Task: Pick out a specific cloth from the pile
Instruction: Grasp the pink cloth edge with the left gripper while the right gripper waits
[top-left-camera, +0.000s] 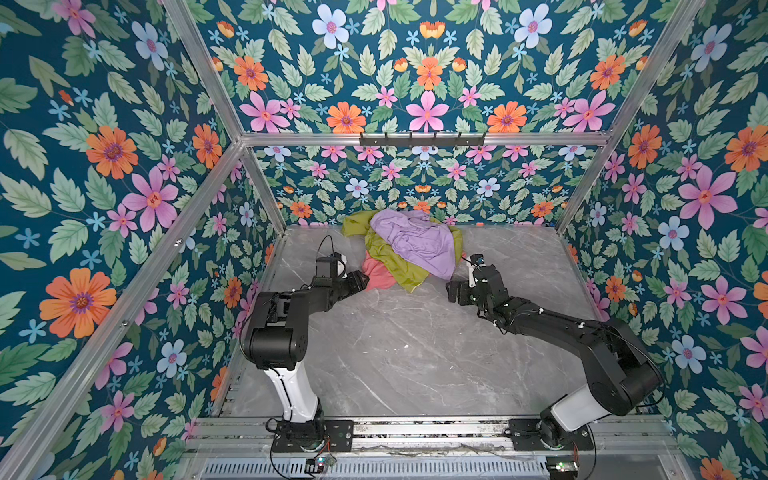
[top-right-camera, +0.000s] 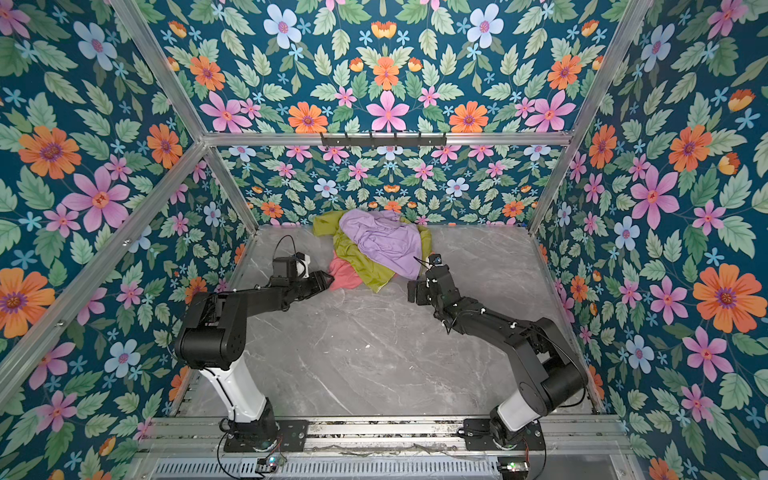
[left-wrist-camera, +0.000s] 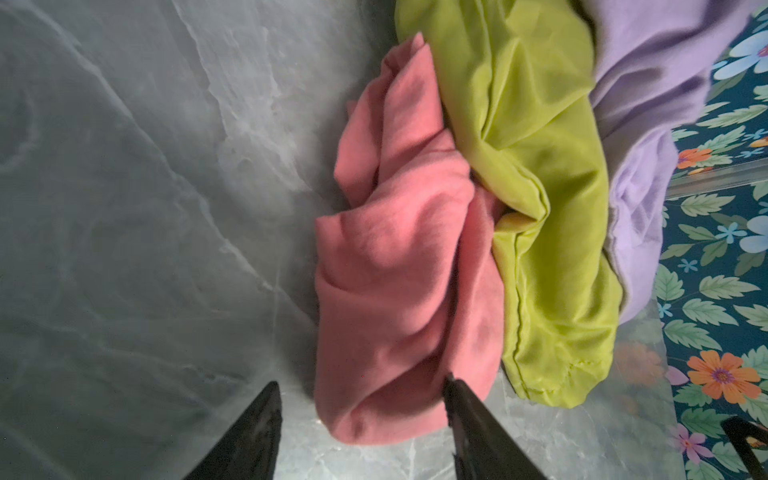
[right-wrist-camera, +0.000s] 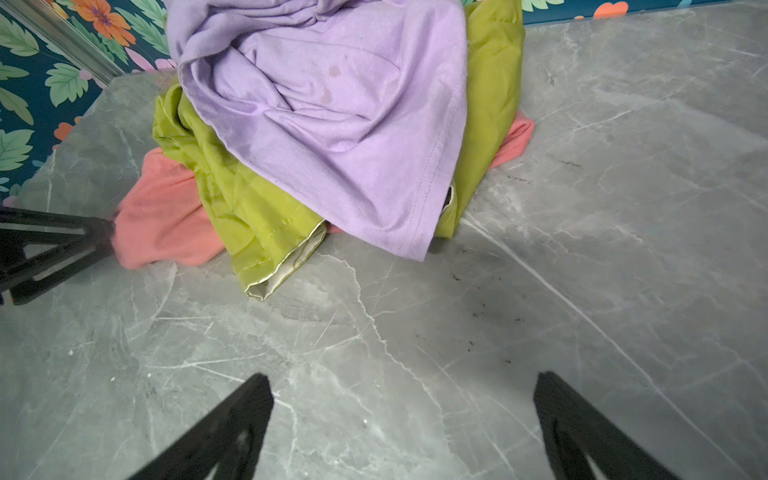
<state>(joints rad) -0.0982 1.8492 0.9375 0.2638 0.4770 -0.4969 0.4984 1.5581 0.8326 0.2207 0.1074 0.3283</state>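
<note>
- So, the salmon-pink cloth is at the bottom of the pile, near the back of the worktop. One bunched end pokes out toward the left arm.
- An olive-green cloth lies over most of it, and a lilac cloth sits on top of that.
- The left tool is down low at that exposed end. Its jaws are partly apart and straddle the folds, with one fingertip touching the fabric. Nothing looks clamped.
- The right tool is spread wide over bare worktop beside the pile, holding nothing.
- The pink one looks light, floppy and a bit fleecy, so I'd guess it bunches and stretches rather than sliding out flat.
- I'd pinch the thick fold at the exposed end. The green one on top looks slick, so it may slip off, or it may get dragged along.
</note>
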